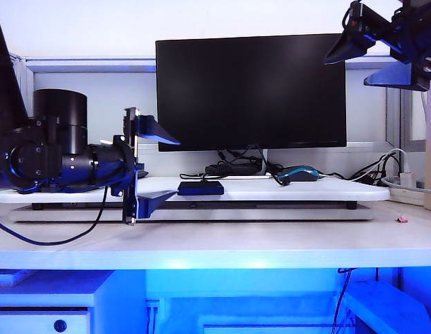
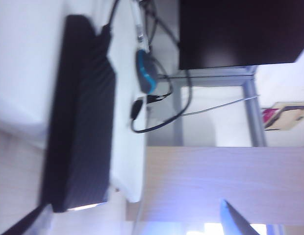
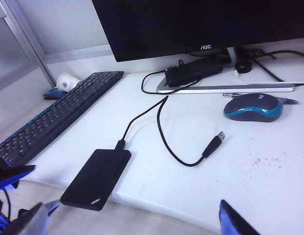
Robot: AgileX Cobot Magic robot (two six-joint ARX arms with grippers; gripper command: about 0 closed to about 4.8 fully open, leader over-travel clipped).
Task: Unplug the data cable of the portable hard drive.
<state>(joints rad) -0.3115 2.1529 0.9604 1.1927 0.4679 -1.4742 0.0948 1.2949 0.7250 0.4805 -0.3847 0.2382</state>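
A black monitor [image 1: 250, 92] stood at the back of the white board [image 1: 313, 189]. A keyboard [image 3: 54, 117] lay along the board's left edge. The left gripper [image 1: 154, 168] hung low at the board's front edge, just left of the drive, fingers wide, holding nothing. The right gripper [image 1: 372, 52] hovered high above the right end, fingers wide and empty. The drive [image 3: 97, 178] lay at the front edge, left of centre, the cable [image 3: 164, 139] plugged into its back end and looping to a loose plug [image 3: 215, 143]. A mouse [image 3: 254, 107] sat near the monitor's foot.
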